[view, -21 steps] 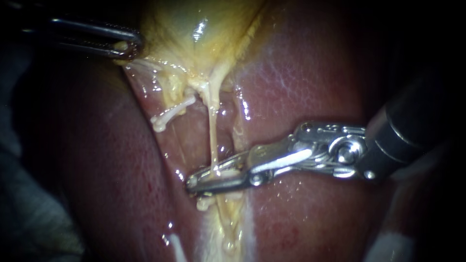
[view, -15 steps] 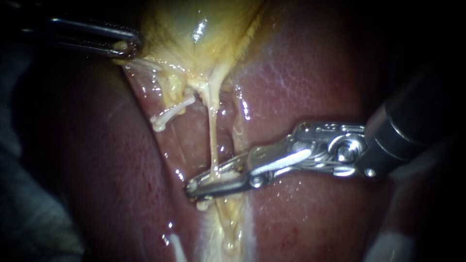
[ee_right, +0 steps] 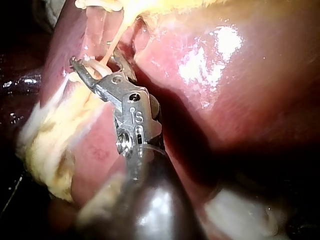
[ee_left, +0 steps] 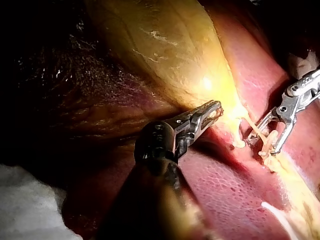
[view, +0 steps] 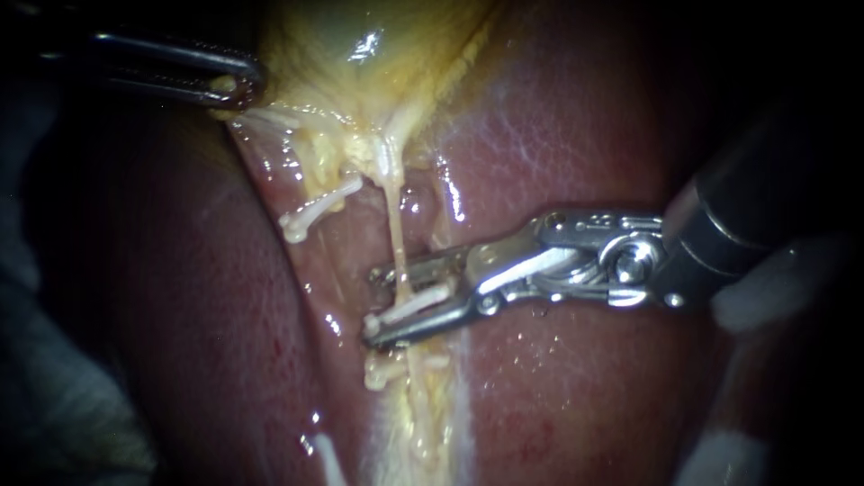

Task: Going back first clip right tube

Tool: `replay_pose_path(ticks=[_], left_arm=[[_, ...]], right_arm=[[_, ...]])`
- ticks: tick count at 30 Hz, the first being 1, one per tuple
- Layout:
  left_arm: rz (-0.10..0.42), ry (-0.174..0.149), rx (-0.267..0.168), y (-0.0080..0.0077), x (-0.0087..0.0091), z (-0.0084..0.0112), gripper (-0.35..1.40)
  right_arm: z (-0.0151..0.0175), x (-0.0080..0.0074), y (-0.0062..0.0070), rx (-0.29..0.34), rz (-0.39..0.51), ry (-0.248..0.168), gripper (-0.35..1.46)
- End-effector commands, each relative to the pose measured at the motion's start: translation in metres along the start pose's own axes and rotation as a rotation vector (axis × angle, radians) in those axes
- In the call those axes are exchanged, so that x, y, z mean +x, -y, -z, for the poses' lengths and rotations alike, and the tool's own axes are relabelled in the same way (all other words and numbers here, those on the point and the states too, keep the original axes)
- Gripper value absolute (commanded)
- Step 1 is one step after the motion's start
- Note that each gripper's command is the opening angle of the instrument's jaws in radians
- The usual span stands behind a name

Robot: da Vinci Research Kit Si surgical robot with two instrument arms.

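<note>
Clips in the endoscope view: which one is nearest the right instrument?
The clip across the long thin tube, at the right instrument's tip; another clip sits apart, nearer the gallbladder.

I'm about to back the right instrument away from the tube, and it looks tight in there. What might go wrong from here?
1. The right instrument has its jaws open on either side of the thin tube and the clip on it. A crooked pull-back might snag either one.
2. The left instrument, shut on the gallbladder, holds that tube stretched, so any tug might tear it.
</note>
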Motion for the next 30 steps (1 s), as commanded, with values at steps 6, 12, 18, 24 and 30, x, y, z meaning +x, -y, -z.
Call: replay_pose_path(ticks=[6,12,18,24,30], left_arm=[[-0.001,0.000,0.000,0.0001,0.0000,0.0000,-0.35],[-0.001,0.000,0.000,0.0001,-0.0001,0.0002,-0.35],[-0.001,0.000,0.000,0.0001,-0.0001,0.0002,-0.35],[-0.001,-0.001,0.001,0.0002,-0.0001,0.0000,-0.35],[-0.016,-0.004,0.007,0.0013,-0.0014,-0.0021,-0.35]], right_arm=[[0.0021,-0.0006,0.0001,-0.027,0.079,0.009,0.50],[0.0062,-0.0004,0.0016,-0.056,0.227,0.082,0.50],[0.0111,0.0010,0.0032,-0.067,0.288,0.109,0.50],[0.0140,0.0013,0.0039,-0.086,0.298,0.108,0.49],[0.0142,0.0013,0.0039,-0.085,0.295,0.107,0.50]])
